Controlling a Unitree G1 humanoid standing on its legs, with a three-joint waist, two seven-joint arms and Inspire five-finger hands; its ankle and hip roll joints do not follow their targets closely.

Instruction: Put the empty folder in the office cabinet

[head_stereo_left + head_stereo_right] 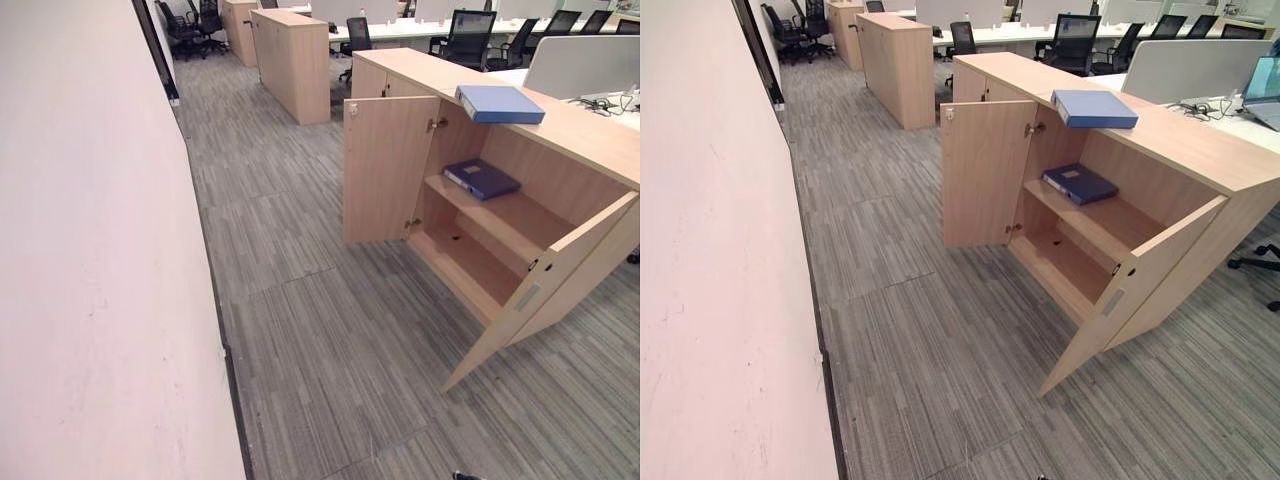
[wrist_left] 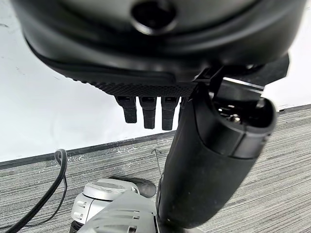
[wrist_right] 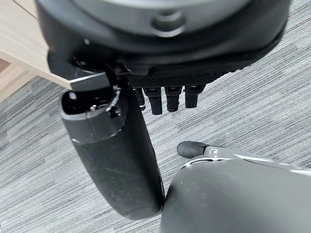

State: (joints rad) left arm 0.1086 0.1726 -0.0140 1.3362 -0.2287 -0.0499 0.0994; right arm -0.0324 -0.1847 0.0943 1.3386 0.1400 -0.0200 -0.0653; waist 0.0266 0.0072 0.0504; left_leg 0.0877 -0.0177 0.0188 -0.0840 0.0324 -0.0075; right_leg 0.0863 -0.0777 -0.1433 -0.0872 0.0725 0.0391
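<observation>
Grey carpet floor (image 1: 300, 330), white wall (image 1: 90, 250) along left side. Office cabinet (image 1: 560, 200) at right, both doors (image 1: 388, 168) swung open, two shelves exposed. Light blue folder (image 1: 499, 103) lay flat on cabinet top, at front edge above the opening, one corner overhanging slightly. Dark blue folder (image 1: 481, 179) lay flat on upper shelf (image 1: 500, 215), toward its left end; lower shelf (image 1: 465, 262) below. Second cabinet (image 1: 292, 62) further back, desks and black office chairs (image 1: 467, 38) beyond. Left hand (image 2: 160, 73) hung down over floor by wall, fingers (image 2: 148, 110) straight, thumb extended, nothing held. Right hand (image 3: 160, 73) hung over carpet near cabinet door edge, fingers (image 3: 167, 98) straight, loosely spread, nothing held. Both hands well apart from folders.
</observation>
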